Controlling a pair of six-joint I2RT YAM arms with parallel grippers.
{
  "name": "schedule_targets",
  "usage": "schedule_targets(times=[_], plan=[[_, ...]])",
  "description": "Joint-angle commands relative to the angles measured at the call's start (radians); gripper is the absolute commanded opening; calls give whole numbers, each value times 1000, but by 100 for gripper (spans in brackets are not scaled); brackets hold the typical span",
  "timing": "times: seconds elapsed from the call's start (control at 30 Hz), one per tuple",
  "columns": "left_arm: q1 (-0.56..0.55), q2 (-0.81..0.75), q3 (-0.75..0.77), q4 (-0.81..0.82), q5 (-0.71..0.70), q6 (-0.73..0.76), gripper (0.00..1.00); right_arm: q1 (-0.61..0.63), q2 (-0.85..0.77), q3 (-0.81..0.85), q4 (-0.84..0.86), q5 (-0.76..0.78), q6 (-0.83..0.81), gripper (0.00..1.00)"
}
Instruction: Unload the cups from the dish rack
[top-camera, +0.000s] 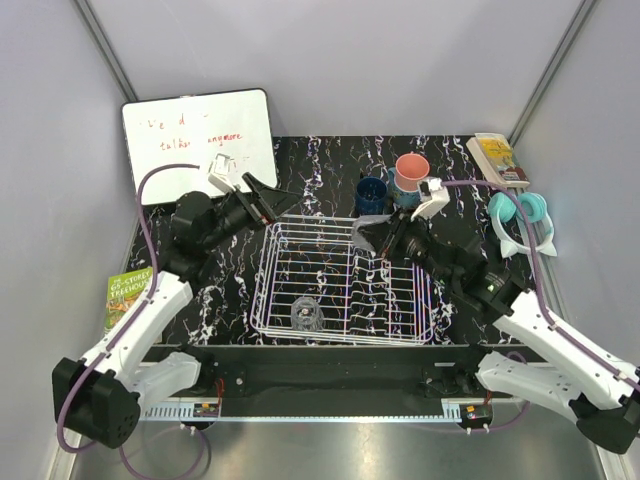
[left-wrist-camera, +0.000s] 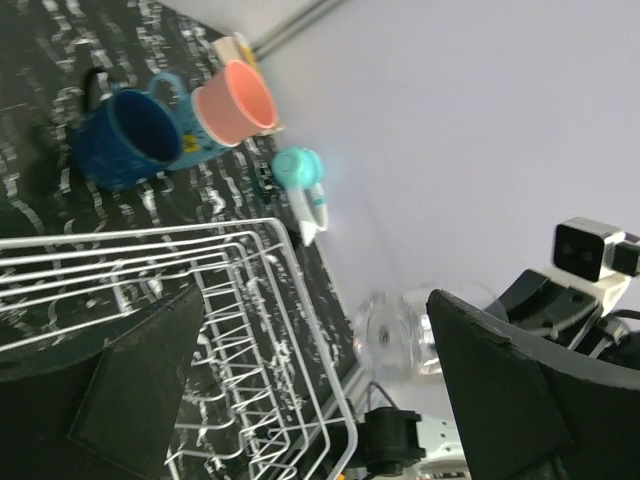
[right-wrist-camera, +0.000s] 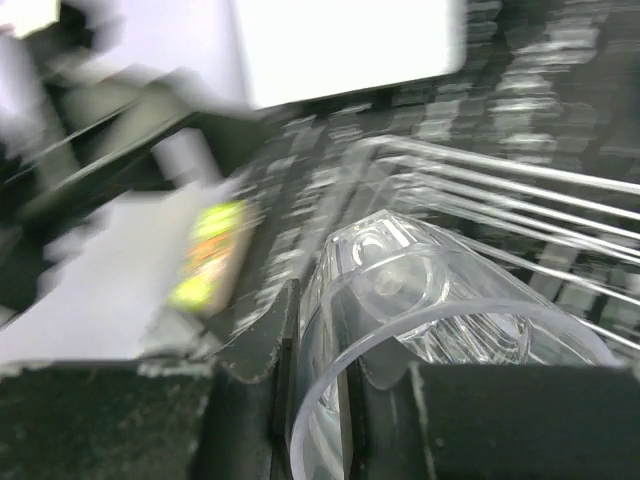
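Note:
The white wire dish rack (top-camera: 400, 300) sits mid-table. My right gripper (top-camera: 376, 240) hovers over its far right part, shut on the wall of a clear glass cup (top-camera: 365, 229). In the right wrist view one finger is inside that cup (right-wrist-camera: 450, 300) and one outside, at the gripper (right-wrist-camera: 325, 345). A second clear glass cup (top-camera: 305, 315) shows in the rack by its near edge. My left gripper (top-camera: 268, 200) (left-wrist-camera: 320, 350) stands wide open above the rack's far left corner, holding nothing. The dark blue cup (top-camera: 371, 193), teal mug (top-camera: 402, 199) and salmon-pink tumbler (top-camera: 411, 170) stand behind the rack.
A whiteboard (top-camera: 200, 140) leans at the back left. A green book (top-camera: 128, 295) lies at the left edge and another book (top-camera: 497, 158) at the back right. A teal cat-ear headband (top-camera: 522, 218) lies right of the rack. Grey walls enclose the table.

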Motion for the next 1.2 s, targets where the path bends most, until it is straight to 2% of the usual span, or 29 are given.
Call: schedule_targets(times=[0.0, 0.1, 0.33, 0.4, 0.53, 0.73, 0.87, 1.17], plan=[[2, -51, 43, -163, -106, 77, 99, -5, 54, 175, -333, 482, -53, 0], [4, -71, 29, -195, -123, 90, 99, -36, 136, 295, -452, 596, -79, 0], [2, -126, -22, -248, -148, 108, 99, -282, 329, 486, -619, 541, -58, 0], [4, -140, -29, -275, -155, 122, 99, -362, 397, 519, -662, 550, -50, 0], [4, -161, -51, -306, -168, 131, 99, -499, 498, 551, -713, 463, 8, 0], [4, -172, -83, -327, -155, 136, 99, -574, 639, 574, -730, 402, 22, 0], [2, -166, -95, -332, -148, 133, 99, -643, 777, 614, -728, 287, 27, 0], [2, -166, -129, -338, -137, 136, 98, -692, 1015, 815, -728, 303, -19, 0]])
